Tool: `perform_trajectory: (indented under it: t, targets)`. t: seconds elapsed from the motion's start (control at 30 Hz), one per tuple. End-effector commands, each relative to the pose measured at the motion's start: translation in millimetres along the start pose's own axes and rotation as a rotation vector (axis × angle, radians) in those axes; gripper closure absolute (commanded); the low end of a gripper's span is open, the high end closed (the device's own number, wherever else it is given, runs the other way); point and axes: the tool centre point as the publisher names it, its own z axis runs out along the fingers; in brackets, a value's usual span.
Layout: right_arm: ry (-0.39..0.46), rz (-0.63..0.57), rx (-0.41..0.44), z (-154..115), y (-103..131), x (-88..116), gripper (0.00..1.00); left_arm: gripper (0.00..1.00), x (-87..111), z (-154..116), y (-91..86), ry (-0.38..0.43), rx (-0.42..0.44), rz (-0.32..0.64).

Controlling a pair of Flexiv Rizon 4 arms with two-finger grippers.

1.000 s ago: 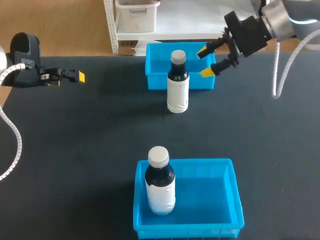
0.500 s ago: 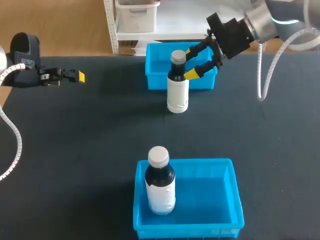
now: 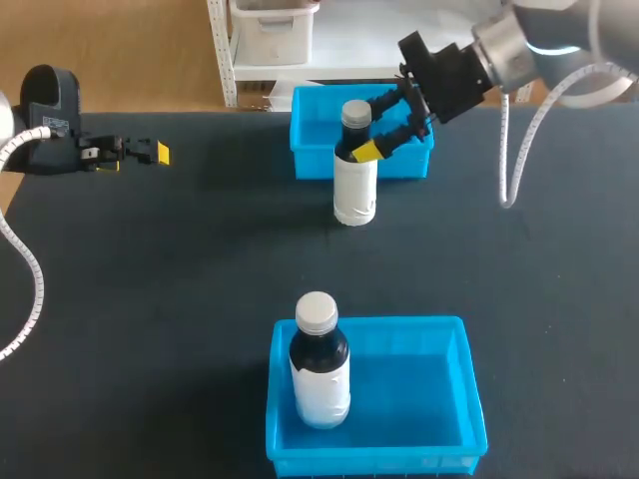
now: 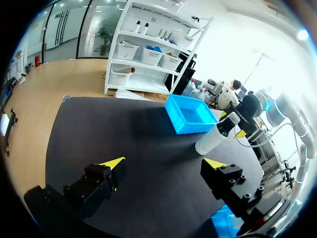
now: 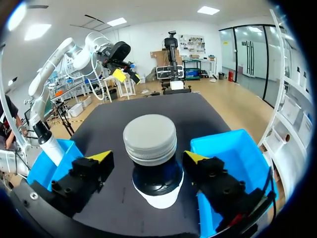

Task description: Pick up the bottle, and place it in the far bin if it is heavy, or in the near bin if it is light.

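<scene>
Head: bottle [image 3: 354, 180] upright on counter [image 3: 180, 299], just before far bin [image 3: 315, 160]. Right pincer [image 3: 371, 126] straddles its neck, fingers apart. Second bottle [image 3: 319, 364] stands in near bin [image 3: 419, 389].
Left wrist: left pincer [image 4: 166, 162] apart, gripping nothing; bottle well ahead.
Right wrist: bottle's cap [image 5: 149, 139] between the tips, gap on either side.

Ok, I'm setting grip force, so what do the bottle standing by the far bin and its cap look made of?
Bottle: dark, glossy body, either glass or plastic; the look leaves it open. A matte white label, probably paper or film, covers its lower part. Cap: pale grey with a ribbed side and dull sheen, probably plastic, possibly metal.
</scene>
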Motion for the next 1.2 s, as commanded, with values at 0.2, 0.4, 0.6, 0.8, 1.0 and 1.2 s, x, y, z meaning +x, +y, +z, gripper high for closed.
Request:
perform_trajectory:
  t: [0.2, 0.4, 0.6, 0.8, 1.0, 1.2]
  targets:
    - [-0.005, 0.008, -0.009, 2.6, -1.5, 0.0, 0.18, 0.00, 0.0, 0.0, 0.0, 0.000, 0.000, 0.000]
    - [-0.009, 0.017, -0.009, 6.8, -2.2, 0.1, 0.14, 0.00, 0.0, 0.0, 0.0, 0.000, 0.000, 0.000]
    - [-0.015, 0.026, 0.000, 8.7, -4.9, -1.3, 0.20, 0.00, 0.0, 0.0, 0.0, 0.000, 0.000, 0.000]
    - [-0.017, 0.026, 0.003, 8.6, -6.1, -2.3, 0.39, 0.00, 0.0, 0.0, 0.0, 0.000, 0.000, 0.000]
    - [-0.017, 0.027, 0.005, 8.5, -6.6, -2.9, 0.50, 0.00, 0.0, 0.0, 0.0, 0.000, 0.000, 0.000]
    - [-0.020, 0.030, 0.007, 7.9, -6.9, -3.2, 0.58, 0.00, 0.0, 0.0, 0.0, 0.000, 0.000, 0.000]
